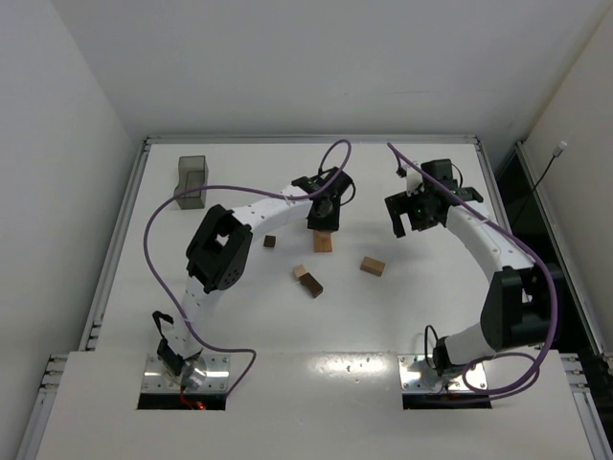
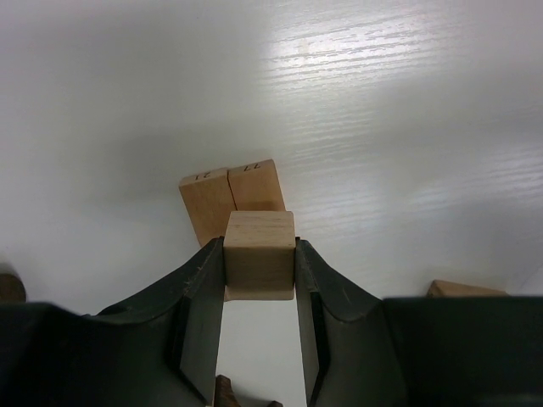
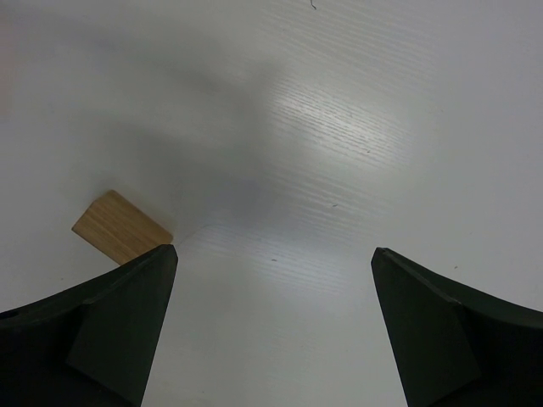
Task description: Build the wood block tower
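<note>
Grey box (image 1: pixel 192 180) stands far-left on the table (image 1: pixel 421 316), well apart from the rest. It's translucent, but its contents can't be made out from the top cam. Neither wrist cam catches it.

Left gripper (image 2: pixel 259 248) is part-closed, clamped on the held block (image 2: pixel 259 264), light tan, w/ a pad flat on each side. Its wrist cam shows a pair of tan blocks (image 2: pixel 231 197) right below, lying side by side & touching, w/ small marks on their far ends. Held block overlaps the pair's near end; whether it touches or hangs just above, can't tell. From the top cam the gripper head covers most of this, mid-table, & only a brownish patch shows at its near side.

Right gripper (image 3: pixel 273 252) has jaws wide apart w/ nothing between them, above bare table right of centre. Its cam shows a tan slab (image 3: pixel 119 227), partly behind one finger.

Loose on the top cam:
- small dark block (image 1: pixel 270 241), left of the pair
- tan cube (image 1: pixel 300 272), touching a dark brown block (image 1: pixel 311 285), nearer the bases
- lone tan block (image 1: pixel 373 265), off to the right

Purple cables (image 1: pixel 239 189) loop over both arms, & the left arm hides part of the table.
</note>
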You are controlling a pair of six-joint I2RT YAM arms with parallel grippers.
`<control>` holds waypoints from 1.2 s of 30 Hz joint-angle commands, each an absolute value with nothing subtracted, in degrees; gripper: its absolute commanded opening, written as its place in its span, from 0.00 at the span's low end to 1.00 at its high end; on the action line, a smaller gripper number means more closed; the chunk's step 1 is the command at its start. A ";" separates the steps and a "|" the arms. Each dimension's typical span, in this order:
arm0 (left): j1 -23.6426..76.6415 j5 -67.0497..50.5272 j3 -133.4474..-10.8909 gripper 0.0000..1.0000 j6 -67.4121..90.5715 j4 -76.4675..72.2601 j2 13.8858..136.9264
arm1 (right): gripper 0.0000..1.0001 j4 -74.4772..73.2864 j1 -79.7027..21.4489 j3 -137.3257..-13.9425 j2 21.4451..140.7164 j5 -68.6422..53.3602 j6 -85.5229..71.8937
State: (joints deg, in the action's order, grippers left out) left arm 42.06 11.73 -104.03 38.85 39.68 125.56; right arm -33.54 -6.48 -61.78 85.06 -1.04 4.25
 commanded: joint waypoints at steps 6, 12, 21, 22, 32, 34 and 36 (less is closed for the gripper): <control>42.36 13.62 -107.23 0.00 39.37 39.73 126.83 | 0.96 -32.52 -5.63 -64.42 85.52 -3.16 3.34; 41.84 15.99 -107.23 0.00 39.37 40.25 127.35 | 0.96 -32.52 -5.63 -63.90 86.04 -3.16 3.34; 41.31 16.00 -107.23 0.00 39.90 40.25 127.88 | 0.96 -32.52 -5.63 -64.42 86.57 -3.69 2.81; 41.31 16.00 -107.23 0.00 39.90 40.25 128.49 | 0.96 -32.52 -5.63 -64.42 86.57 -3.69 2.81; 40.78 14.24 -107.23 0.79 38.33 40.25 128.50 | 0.96 -32.52 -5.63 -64.42 87.10 -3.69 2.81; 40.78 14.24 -107.23 0.81 37.62 40.25 127.80 | 0.96 -32.52 -5.63 -64.42 87.10 -3.69 2.81; 40.78 14.24 -107.23 0.81 36.83 39.64 126.48 | 0.96 -32.52 -5.63 -63.90 87.10 -3.69 2.81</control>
State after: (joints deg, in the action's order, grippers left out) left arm 41.19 14.35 -105.27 37.93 40.53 128.49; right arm -33.52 -5.96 -61.87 87.20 -3.03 3.40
